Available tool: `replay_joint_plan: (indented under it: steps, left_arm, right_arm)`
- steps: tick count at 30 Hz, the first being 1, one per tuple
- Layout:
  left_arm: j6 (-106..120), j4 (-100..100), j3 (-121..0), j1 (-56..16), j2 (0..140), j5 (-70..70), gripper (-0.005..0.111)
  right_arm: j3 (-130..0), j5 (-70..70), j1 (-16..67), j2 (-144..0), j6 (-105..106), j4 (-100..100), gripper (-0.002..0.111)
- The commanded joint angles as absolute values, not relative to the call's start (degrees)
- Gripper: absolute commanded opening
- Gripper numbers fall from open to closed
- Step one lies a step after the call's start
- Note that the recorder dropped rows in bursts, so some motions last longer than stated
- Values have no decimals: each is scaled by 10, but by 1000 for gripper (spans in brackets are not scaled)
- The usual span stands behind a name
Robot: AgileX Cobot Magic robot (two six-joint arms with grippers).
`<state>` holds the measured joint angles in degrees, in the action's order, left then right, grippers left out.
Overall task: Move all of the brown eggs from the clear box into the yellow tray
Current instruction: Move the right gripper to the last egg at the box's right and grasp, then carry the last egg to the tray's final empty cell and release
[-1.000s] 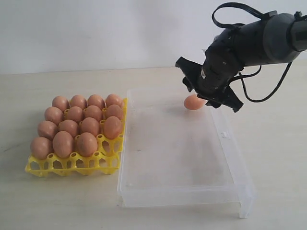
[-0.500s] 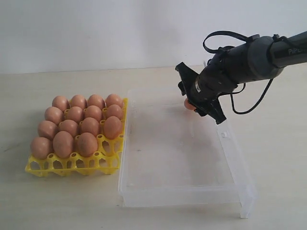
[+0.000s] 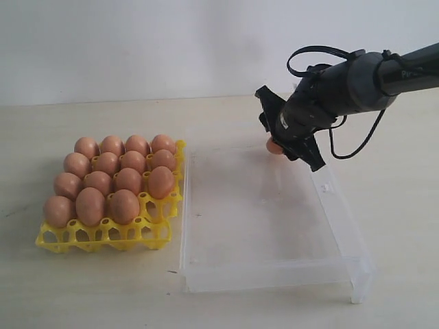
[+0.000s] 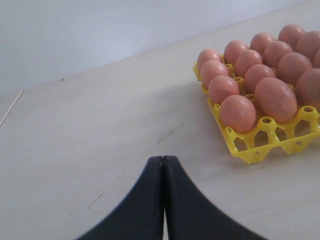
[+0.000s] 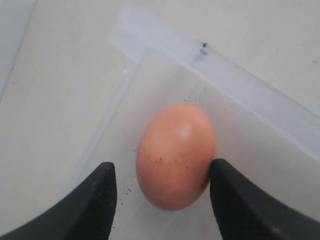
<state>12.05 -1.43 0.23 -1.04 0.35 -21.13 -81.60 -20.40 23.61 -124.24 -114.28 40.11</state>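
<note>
One brown egg (image 3: pixel 273 147) lies in the far right corner of the clear box (image 3: pixel 267 277). My right gripper (image 3: pixel 281 142) is open and straddles that egg (image 5: pixel 176 156). One of its fingers (image 5: pixel 235 200) touches the egg's side and the other stands off with a gap. The right gripper (image 5: pixel 162 167) holds nothing. Left of the box stands the yellow tray (image 3: pixel 103 236), with several brown eggs (image 3: pixel 110 181) in its cups. Its near right corner cup (image 3: pixel 156 221) is bare. My left gripper (image 4: pixel 163 159) hovers shut over bare table near the tray (image 4: pixel 250 150). It is out of the exterior view.
The rest of the box floor (image 3: pixel 254 219) holds no eggs. A small latch tab (image 3: pixel 325 187) sits on the box's right wall. The right arm and its black cable (image 3: pixel 357 137) reach in from the upper right. A pale wall rises behind the table.
My right gripper came down and to the left around the egg. The clear box slid a little to the right, away from the tray. The left gripper was already shut and has not moved.
</note>
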Motion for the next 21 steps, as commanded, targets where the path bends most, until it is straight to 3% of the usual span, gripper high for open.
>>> replay_joint_plan:
  steps: [1, 12, 14, 18, 21]
  left_arm:
    - [118, -14, 0, -11, 0, -207, 0]
    - [118, -14, 0, -11, 0, -207, 0]
    - [118, -14, 0, -11, 0, -207, 0]
    - [118, -14, 0, -11, 0, -207, 0]
    - [118, -14, 0, -11, 0, -207, 0]
  right_arm:
    - [-837, -215, 234, -1255, -1142, 411, 54]
    - [-844, -225, 234, -1288, -1142, 411, 52]
    - [-844, -225, 234, -1288, -1142, 411, 41]
    - [-844, -221, 234, -1281, -1131, 409, 2]
    - [-844, -185, 234, -1268, -1106, 410, 0]
